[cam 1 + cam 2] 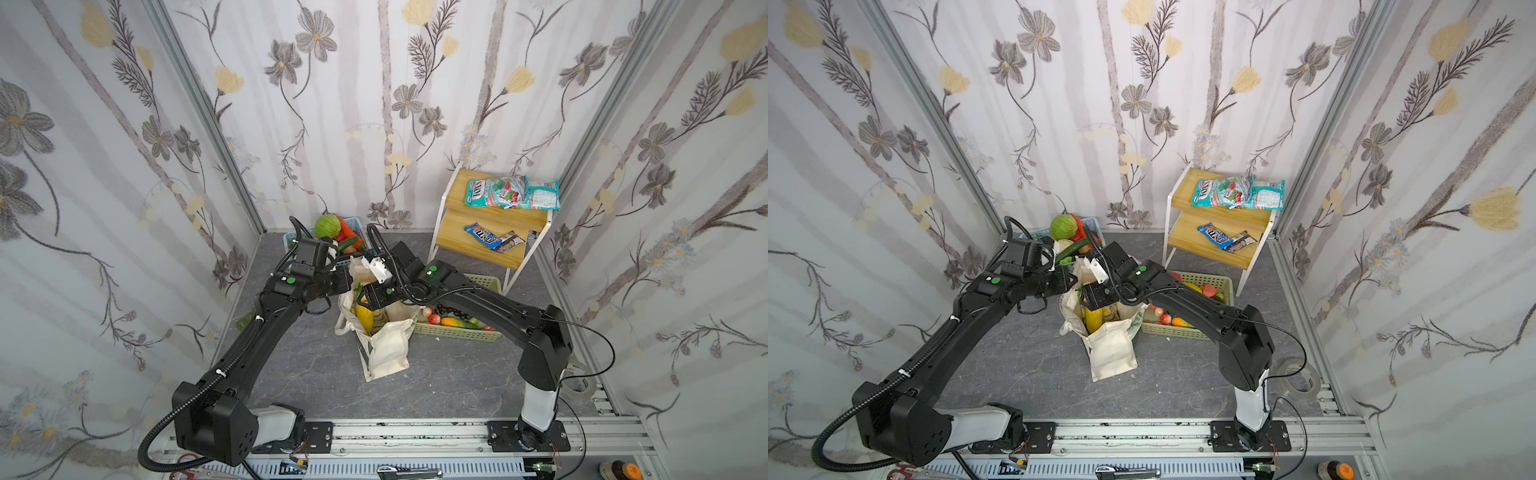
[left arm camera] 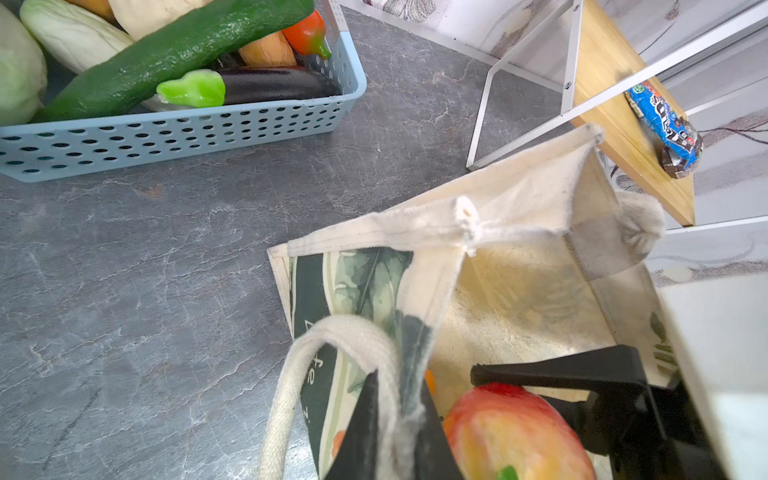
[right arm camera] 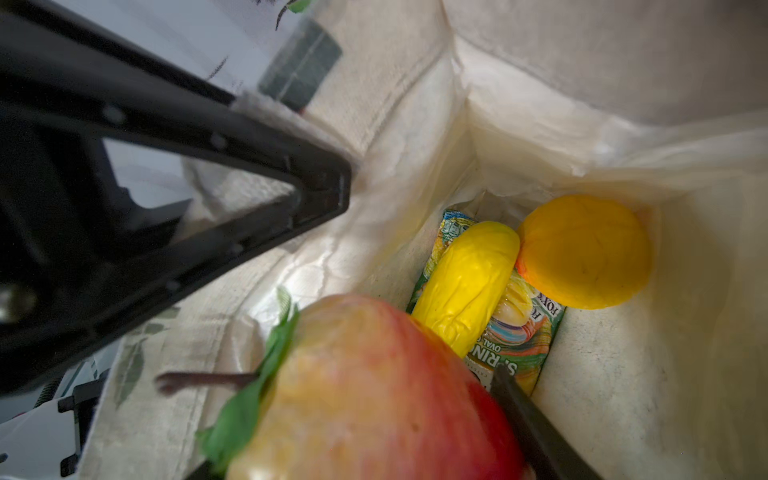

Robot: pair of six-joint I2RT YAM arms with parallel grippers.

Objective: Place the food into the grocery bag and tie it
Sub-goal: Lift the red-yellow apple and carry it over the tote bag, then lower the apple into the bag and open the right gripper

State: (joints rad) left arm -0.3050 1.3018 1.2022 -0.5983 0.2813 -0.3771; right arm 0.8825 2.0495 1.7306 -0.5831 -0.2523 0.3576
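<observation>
**Spotter:** What are your hands doing right now?

**Me:** My left gripper (image 2: 397, 419) is pinching the rim of the grocery bag (image 1: 386, 349). Its jaws are clamped tight on the cloth just beside the loop handle (image 2: 291, 374), and that is propping the mouth open. My right gripper (image 3: 374, 390) is letting go of a red-and-yellow apple (image 2: 515, 432), with the jaws opening.

**Spotter:** Where is the apple?

**Me:** It is in the bag's mouth, clear of the bottom. Below it the yellow oblong fruit (image 3: 465, 286) is lying on the snack packet (image 3: 523, 336) and touching the orange (image 3: 586, 253) in the corner.

**Spotter:** So how are you doing this drop well?

**Me:** I'm aiming for the bare cream patch beside the packet. I'm letting go of the apple in the bag's mouth, though I judge a round fruit released from the rim would bounce or roll. I'm also minding the left pinch. The bag is standing on the grey tabletop (image 1: 291, 365) just beside the pale green basket (image 1: 457, 334), and too hard a tug could tip it. The apple's stem is pointing toward the wall my left gripper is holding, so I'm leaving room there for opening.
</observation>
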